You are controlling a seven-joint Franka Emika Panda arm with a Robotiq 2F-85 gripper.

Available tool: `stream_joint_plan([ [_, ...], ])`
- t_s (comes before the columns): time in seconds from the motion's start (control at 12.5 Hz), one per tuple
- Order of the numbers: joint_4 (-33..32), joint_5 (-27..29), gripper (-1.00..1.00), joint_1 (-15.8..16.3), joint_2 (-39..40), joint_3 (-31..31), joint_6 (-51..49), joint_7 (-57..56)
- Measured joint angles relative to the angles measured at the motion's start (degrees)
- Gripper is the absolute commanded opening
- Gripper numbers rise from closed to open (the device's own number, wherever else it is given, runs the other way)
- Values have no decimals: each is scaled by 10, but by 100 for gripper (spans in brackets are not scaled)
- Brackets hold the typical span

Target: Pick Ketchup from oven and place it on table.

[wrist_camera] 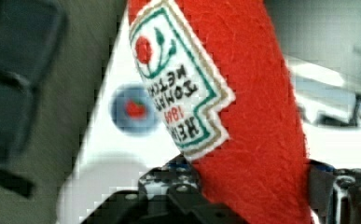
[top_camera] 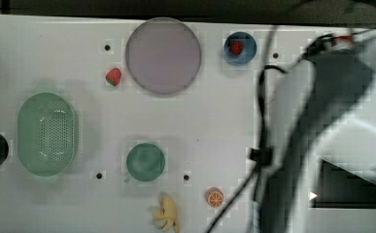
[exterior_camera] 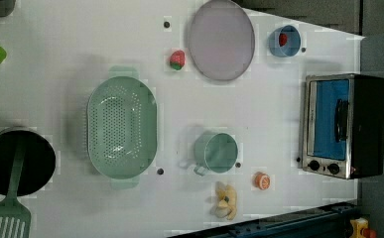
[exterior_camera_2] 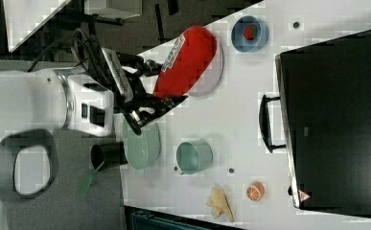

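The gripper (exterior_camera_2: pixel 166 98) is pinching the ketchup (exterior_camera_2: pixel 188 60), its fingers (wrist_camera: pixel 183 196) pressing against the lower part of the red bottle on both sides while the labelled body is sticking out beyond them. In the right view the bottle is hanging in the air, well apart from the oven (exterior_camera_2: pixel 334 120), and lying across the sight line to the round grey plate (exterior_camera_2: pixel 217 67). The oven's door is looking closed in the left view, with its handle showing against the blue glass, and nothing red is showing inside. So the first half of the job is looking done: the ketchup is out of the oven and in the grip. What is remaining is the placing, since the bottle is not touching the table (exterior_camera_2: pixel 240 120) anywhere that can be seen. The open white surface between the oven and the green cup (exterior_camera_2: pixel 194 156) is offering room for a set-down, though the blue bowl holding a strawberry (exterior_camera_2: pixel 250 33) and the plate are lying close to the bottle's present line.
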Motion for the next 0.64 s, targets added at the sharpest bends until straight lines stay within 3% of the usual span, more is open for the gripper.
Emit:
stream_joint_plan([
  [0.4, -41, 22, 27, 43, 27, 113, 5, 0],
  [0.64, -176, -28, 27, 74, 6, 148, 55, 0],
])
